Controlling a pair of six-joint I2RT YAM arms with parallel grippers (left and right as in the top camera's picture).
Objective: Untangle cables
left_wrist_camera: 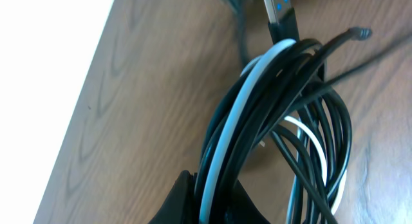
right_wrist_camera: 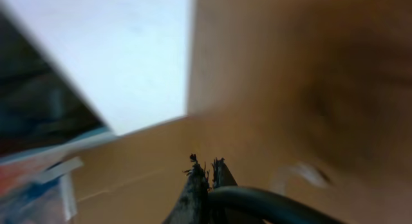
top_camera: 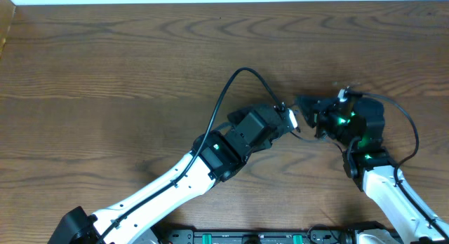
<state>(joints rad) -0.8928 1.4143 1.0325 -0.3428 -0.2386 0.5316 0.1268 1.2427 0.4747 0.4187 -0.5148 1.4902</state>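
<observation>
The cables (left_wrist_camera: 270, 121) are a coiled bundle of black strands and one white/grey strand, hanging over the wooden table. A plug with a blue insert (left_wrist_camera: 281, 11) sits at the bundle's top, and a thin black end (left_wrist_camera: 359, 34) sticks out to the right. My left gripper (left_wrist_camera: 212, 198) is shut on the bundle's lower strands. Overhead, my left gripper (top_camera: 290, 120) and my right gripper (top_camera: 312, 114) nearly meet at the table's middle right, and the arms hide most of the bundle. My right gripper (right_wrist_camera: 207, 169) is shut on a black cable (right_wrist_camera: 270, 201); that view is blurred.
A thin black robot wire (top_camera: 238, 76) arcs up from the left arm, and another (top_camera: 410, 128) curves round the right arm. The table's far edge (top_camera: 224, 1) runs along the top. A white area (left_wrist_camera: 45, 69) lies beyond the table edge in the left wrist view.
</observation>
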